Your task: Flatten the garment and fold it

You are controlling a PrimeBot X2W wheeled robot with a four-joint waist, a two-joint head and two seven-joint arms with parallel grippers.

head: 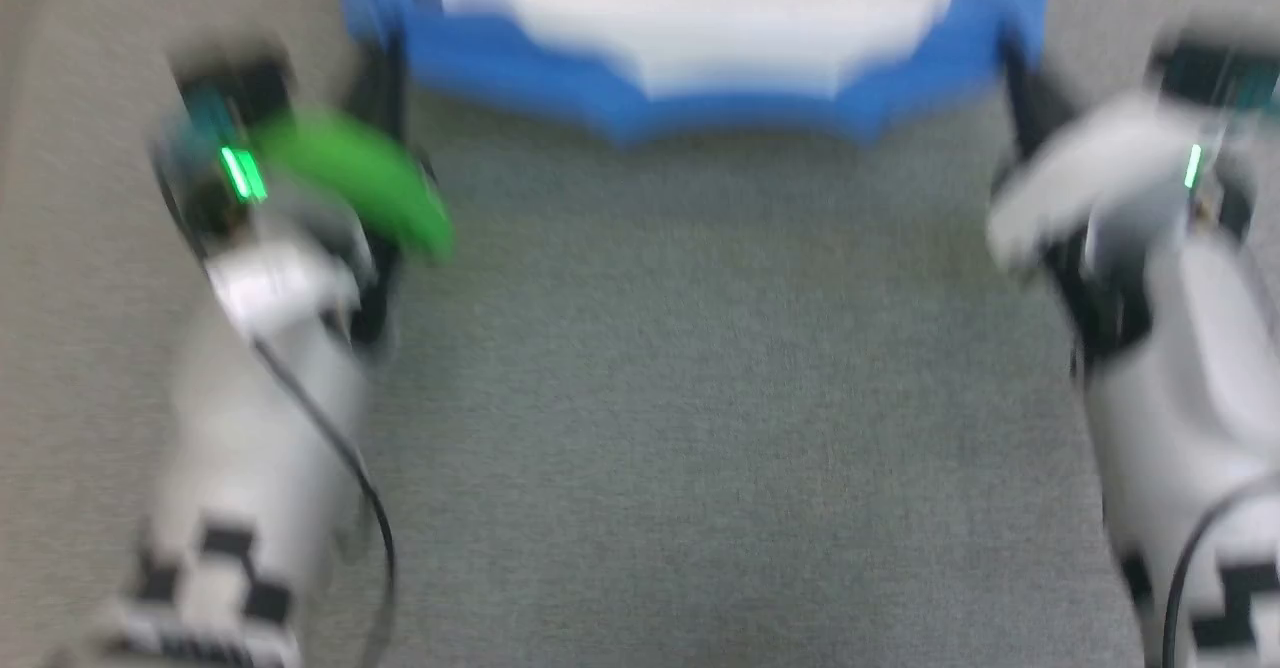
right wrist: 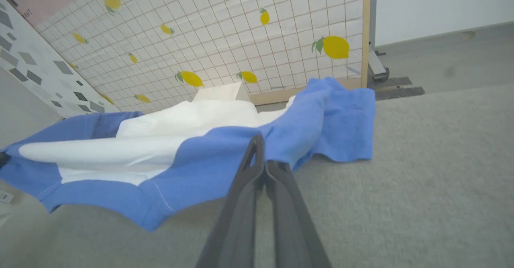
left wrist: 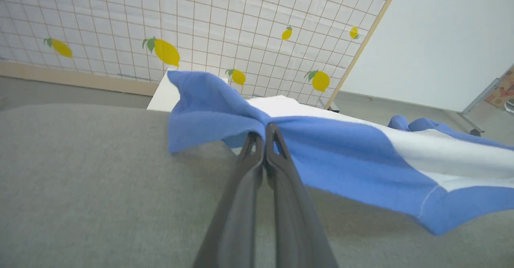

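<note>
The left gripper (left wrist: 263, 133) and right gripper (right wrist: 261, 155) are each clamped on the garment (right wrist: 192, 167), stretched between them; I judge the folding unfinished.

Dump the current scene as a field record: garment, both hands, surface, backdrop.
garment: white knit with blue fabric along its near edge, spread between the two hands, rumpled rather than flat
left hand: shut, pinching the blue fabric
right hand: shut, pinching the blue fabric at the opposite side
near edge: sags between the two grips, shadow beneath it
surface: grey fabric covering
backdrop: grid panel printed with lemons
image quality: head view blurred, wrist views sharp
</note>
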